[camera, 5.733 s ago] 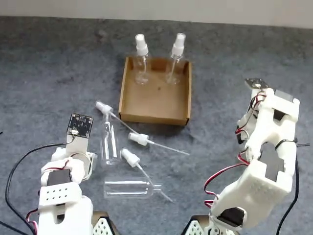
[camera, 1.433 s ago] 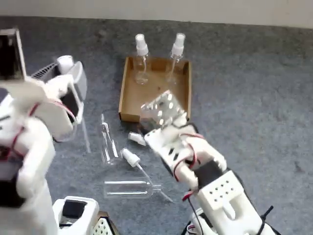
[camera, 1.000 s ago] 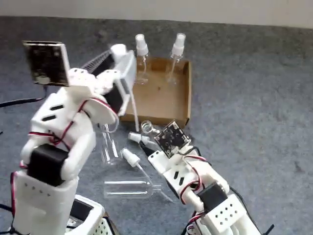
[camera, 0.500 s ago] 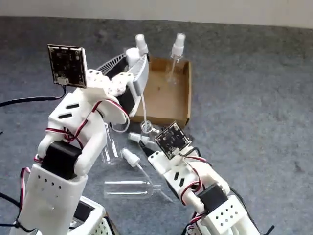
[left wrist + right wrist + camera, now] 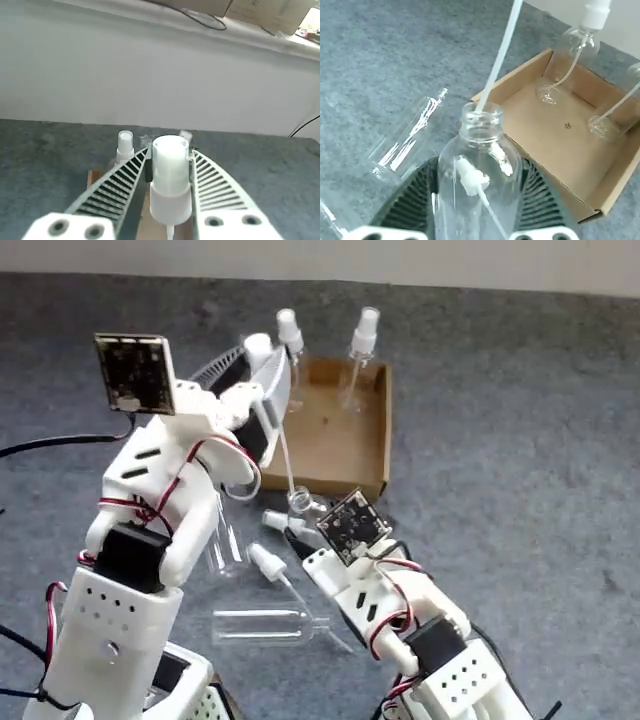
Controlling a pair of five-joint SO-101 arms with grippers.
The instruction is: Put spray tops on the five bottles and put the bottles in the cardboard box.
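– Okay, dumb question: why is the left claw (image 5: 169,154) parked so high up?

– Not dumb. It's pinching a spray top (image 5: 170,187) by the collar, one finger pressed on each side. That top has a long dip tube (image 5: 284,462) dangling under it. My guess is it needs the height so the tube can drop straight down into a neck instead of dragging sideways. Under that arm on the counter (image 5: 520,440), one bare bottle (image 5: 222,540) lies half hidden behind the arm and a second bare bottle (image 5: 262,625) lies on its side nearer the camera. Two loose tops are there too: a loose spray top (image 5: 266,560) and a second loose top (image 5: 277,521) just beyond it.

– And the right arm?

– The right claw (image 5: 480,167) is closed around an open bottle (image 5: 480,150), holding it upright with the mouth up, just in front of the cardboard box (image 5: 330,445). The tube tip sits right at that mouth and looks barely inside. So one arm steadies and the other threads.

– What about the box?

– Two capped bottles stand at its far wall, one capped bottle (image 5: 290,332) just behind the left claw and the other capped bottle (image 5: 358,360) to its right. I'd call that two done and the third mid-assembly. The tube looks bendy, so it could snag on the rim.
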